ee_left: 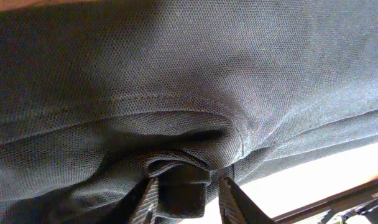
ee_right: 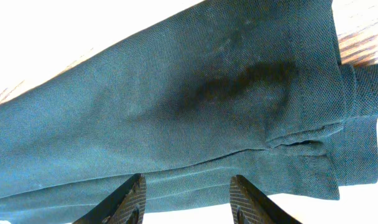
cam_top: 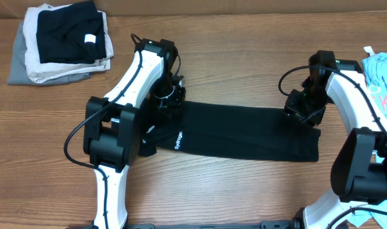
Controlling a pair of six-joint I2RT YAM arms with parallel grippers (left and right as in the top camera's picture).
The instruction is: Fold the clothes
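Black clothes (cam_top: pixel 244 133) lie flat on the table (cam_top: pixel 244 38) between the two lowered arms, left end effector (ee_left: pixel 189 194) closing around a bunched fold right at its tips, right end effector (ee_right: pixel 188 186) spread open just over the hem.

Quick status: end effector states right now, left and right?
Left end effector: partly open, closing around a bunched fold of the black garment.
Right end effector: open, fingers spread over the same garment, holding nothing.

Wooden table (cam_top: pixel 244 63), folded stack (cam_top: pixel 63 38) top left, light blue shirt (cam_top: pixel 383 73) right edge
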